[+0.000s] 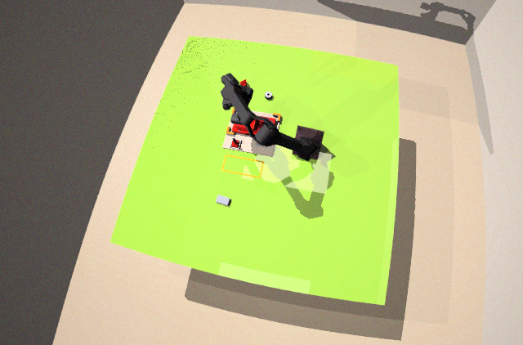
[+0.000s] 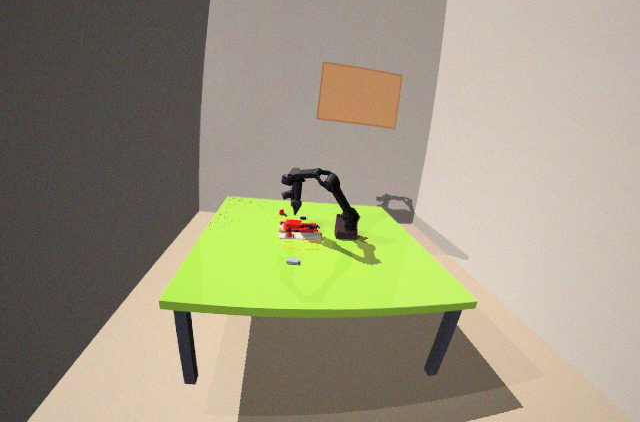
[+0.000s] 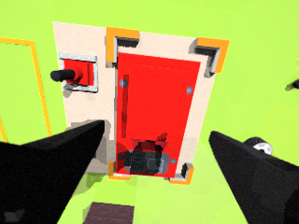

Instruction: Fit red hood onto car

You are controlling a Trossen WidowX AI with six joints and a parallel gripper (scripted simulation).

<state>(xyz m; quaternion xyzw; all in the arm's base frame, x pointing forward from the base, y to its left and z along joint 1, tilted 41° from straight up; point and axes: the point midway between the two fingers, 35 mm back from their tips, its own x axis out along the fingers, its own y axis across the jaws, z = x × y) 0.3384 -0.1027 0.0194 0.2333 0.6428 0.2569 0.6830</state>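
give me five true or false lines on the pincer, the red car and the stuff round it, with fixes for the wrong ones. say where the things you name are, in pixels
1. The black pincer (image 3: 157,130) is open, with nothing between its fingers. True.
2. Silver studs show on the flat red car body (image 3: 156,109). True.
3. The corner brackets around the car are blue. False: the brackets (image 3: 220,55) are orange.
4. The small black-and-white wheel (image 1: 268,95) (image 3: 262,147) lies inside the yellow outline. False: it lies on the green table (image 1: 295,248) (image 2: 320,288), outside the yellow rectangular outline (image 1: 242,157).
5. The dark square block under the arm's base (image 1: 309,132) (image 2: 338,233) is beside the jig's pale plate (image 1: 228,143) (image 3: 84,39). True.
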